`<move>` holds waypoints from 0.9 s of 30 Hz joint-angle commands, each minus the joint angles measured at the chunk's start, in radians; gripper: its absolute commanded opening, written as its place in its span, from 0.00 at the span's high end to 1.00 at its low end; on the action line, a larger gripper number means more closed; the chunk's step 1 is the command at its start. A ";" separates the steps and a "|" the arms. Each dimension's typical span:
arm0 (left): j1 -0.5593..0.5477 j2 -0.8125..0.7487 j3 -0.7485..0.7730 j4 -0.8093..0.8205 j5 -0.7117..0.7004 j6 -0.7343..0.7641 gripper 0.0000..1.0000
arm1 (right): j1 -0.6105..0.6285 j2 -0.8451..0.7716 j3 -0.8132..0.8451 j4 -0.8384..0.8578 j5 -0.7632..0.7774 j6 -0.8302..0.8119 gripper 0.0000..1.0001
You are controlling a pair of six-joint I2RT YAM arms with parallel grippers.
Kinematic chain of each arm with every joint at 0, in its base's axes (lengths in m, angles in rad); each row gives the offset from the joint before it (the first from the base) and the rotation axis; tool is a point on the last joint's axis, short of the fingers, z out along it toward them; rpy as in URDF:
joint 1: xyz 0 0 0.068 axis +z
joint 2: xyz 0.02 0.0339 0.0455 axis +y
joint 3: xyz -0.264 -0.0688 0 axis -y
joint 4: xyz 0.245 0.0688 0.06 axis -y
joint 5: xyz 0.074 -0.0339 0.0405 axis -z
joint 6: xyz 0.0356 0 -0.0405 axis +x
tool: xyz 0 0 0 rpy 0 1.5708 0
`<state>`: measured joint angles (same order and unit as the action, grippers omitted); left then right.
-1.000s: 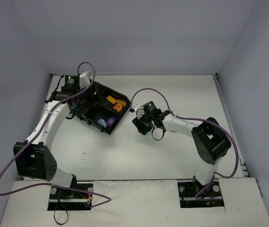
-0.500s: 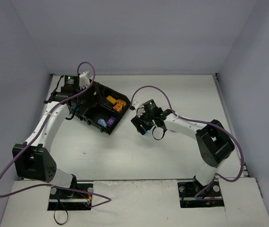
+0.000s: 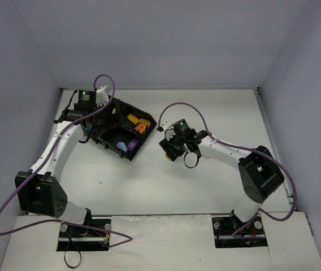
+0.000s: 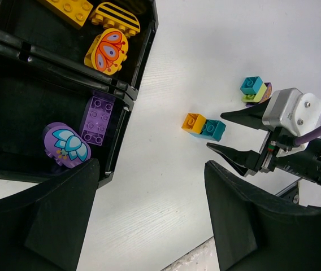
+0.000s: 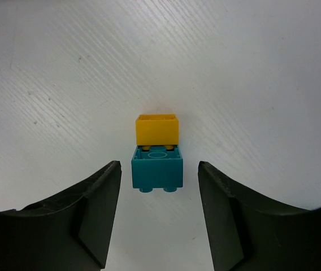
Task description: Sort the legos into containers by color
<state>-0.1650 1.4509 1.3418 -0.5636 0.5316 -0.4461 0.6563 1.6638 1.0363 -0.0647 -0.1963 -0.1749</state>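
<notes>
1. Right gripper [image 5: 159, 167] spread, empty, framing the teal brick [image 5: 157, 176]; yellow brick [image 5: 157, 130] touches it at twelve o'clock, on the table [image 5: 251, 68] near the tray [image 4: 128, 100].
2. Left gripper [image 4: 149, 180] spread, empty.
3. Probably light, stiff, slick: pinch teal's flat sides.

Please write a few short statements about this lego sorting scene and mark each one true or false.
1. The right gripper is open, with the teal brick between its fingers, untouched. True.
2. The teal brick lies alone on the table. False: an orange-yellow brick is joined to it.
3. Purple bricks lie in one compartment of the black tray. True.
4. The left gripper grips an orange brick. False: it is open and holds nothing.
</notes>
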 commanded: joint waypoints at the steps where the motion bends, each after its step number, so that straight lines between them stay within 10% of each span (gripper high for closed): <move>1: -0.011 -0.035 0.019 0.021 0.015 0.015 0.31 | 0.009 -0.041 0.002 0.003 0.012 0.015 0.47; 19: -0.027 -0.029 0.028 0.001 0.011 0.018 0.31 | 0.020 0.024 0.022 0.003 0.014 0.008 0.60; 27: -0.050 -0.014 0.051 0.002 0.030 0.012 0.31 | 0.020 -0.015 0.007 0.016 0.005 -0.047 1.00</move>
<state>-0.1970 1.4509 1.3418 -0.5858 0.5339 -0.4461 0.6693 1.6997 1.0344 -0.0715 -0.1951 -0.1848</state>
